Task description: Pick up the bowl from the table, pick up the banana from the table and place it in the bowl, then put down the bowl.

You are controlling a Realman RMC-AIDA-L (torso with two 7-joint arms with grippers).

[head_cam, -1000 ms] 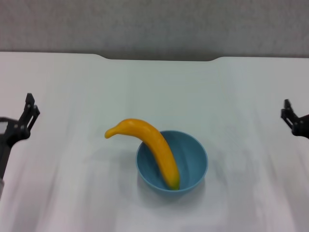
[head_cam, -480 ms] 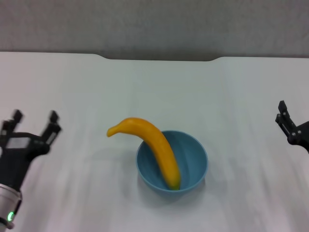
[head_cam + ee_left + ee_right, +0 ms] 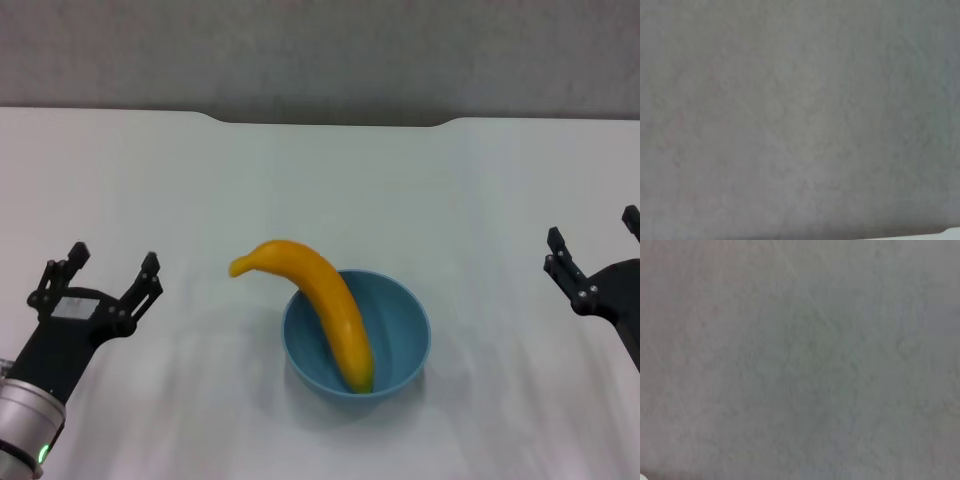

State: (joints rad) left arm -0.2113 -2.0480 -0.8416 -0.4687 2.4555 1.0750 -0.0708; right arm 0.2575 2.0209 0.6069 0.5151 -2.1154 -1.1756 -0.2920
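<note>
we see the banana (image 3: 318, 303) lying in the bowl (image 3: 400, 330), with its dark tip down on the bottom of the bowl, on the side near the robot. its long axis runs from this low end up and away toward the far left, and the body curves over the left rim of the bowl. the stem end sticks out beyond the rim and points to the left, above the table (image 3: 330, 190) and not touching it.

the bowl is light blue and stands upright on the white table, a little to the near side of the middle. nothing holds it.

the left gripper (image 3: 98, 275) is over the table well to the left of the bowl, with its fingers spread wide apart and nothing between them. the right gripper (image 3: 592, 248) is at the right edge of the head view, well apart from the bowl, also spread open and empty.

the far edge of the table has a shallow notch, and behind it is a plain grey wall (image 3: 320, 50). both wrist views show only a grey surface.
</note>
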